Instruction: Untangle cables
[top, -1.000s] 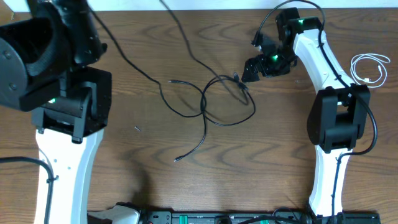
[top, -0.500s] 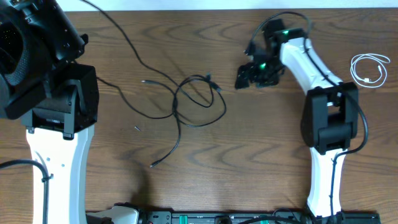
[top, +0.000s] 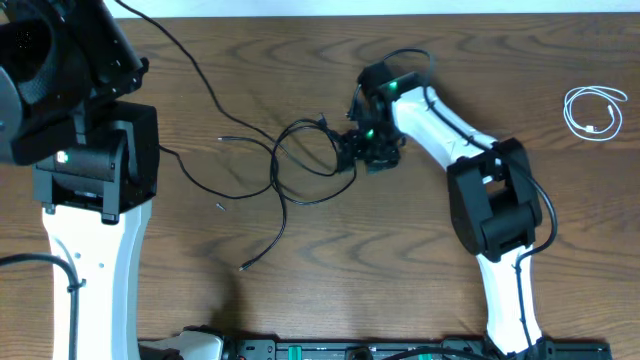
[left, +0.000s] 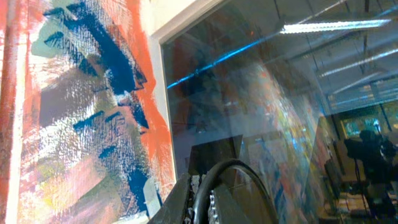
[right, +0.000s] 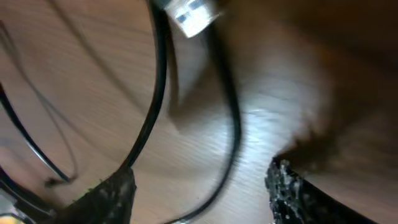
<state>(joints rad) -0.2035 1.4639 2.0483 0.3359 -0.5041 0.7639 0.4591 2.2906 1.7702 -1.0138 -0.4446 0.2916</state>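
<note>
1. The right fingers (top: 355, 150) reach low over the middle of the brown wooden surface (top: 400, 260), with the rest of that arm stretching back toward the right edge.
2. In the right wrist view the two fingers stand apart, one at each lower corner. They are not clamped on anything.
3. The black cables (top: 283, 205) lie in a loose tangle of overlapping loops that starts at the right fingertips and spreads away from them across the surface.
4. Close up, two dark strands run through the gap between the right fingers, and a small silver-tipped plug (right: 189, 12) lies just beyond the fingertips.
5. One thin black strand leads from the tangle up to the far corner, past the left arm (top: 95, 180).
6. The left fingers (left: 180, 208) are lifted clear of the surface and closed together. The views do not show whether they pinch a strand.
7. The left wrist view faces a painted wall (left: 74, 112) and a window (left: 280, 112), with a dark cord looping just ahead of the fingers.
8. The white cable (top: 568, 108) lies coiled by itself, well apart from both sets of fingers, behind the right arm.
</note>
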